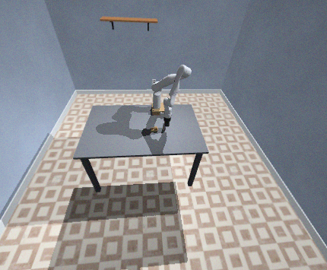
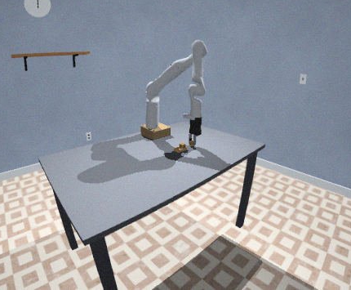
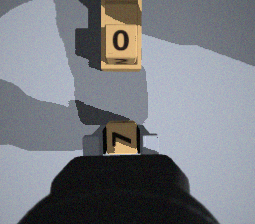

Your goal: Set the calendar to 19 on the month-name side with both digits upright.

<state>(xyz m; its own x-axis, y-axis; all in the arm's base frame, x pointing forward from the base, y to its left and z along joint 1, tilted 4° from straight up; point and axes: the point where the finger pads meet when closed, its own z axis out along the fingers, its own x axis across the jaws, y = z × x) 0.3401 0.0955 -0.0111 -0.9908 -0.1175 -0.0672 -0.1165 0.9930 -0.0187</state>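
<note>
And here's the gripper [image 1: 163, 130] [image 2: 192, 143] [image 3: 121, 134], low at the bottom centre of the wrist view, its two fingers pinching a wooden cube with a 7 [image 2: 191, 143] [image 3: 121, 135] by opposite sides. Straight above it in that frame, at the top centre, sits the calendar tray [image 1: 153, 131] [image 2: 178, 150] [image 3: 121, 68], well apart from the held cube, carrying the cube with a 0 [image 1: 155, 128] [image 2: 182, 145] [image 3: 120, 40]. Whether the fingers' load touches the table [image 1: 109, 144] [image 2: 125, 200] [image 3: 203, 100], I can't tell.

Handling, then: these look like light, stiff blocks, not fragile, but smooth enough to twist if pinched near an edge. Best hold is square across two flat, opposite faces, up high, keeping fingertips off the tray's floor and wall. The tray looks light too, so a bump could shove it. No 19 facing the wrist view yet; the digits likely need turning before both cubes settle side by side.
</note>
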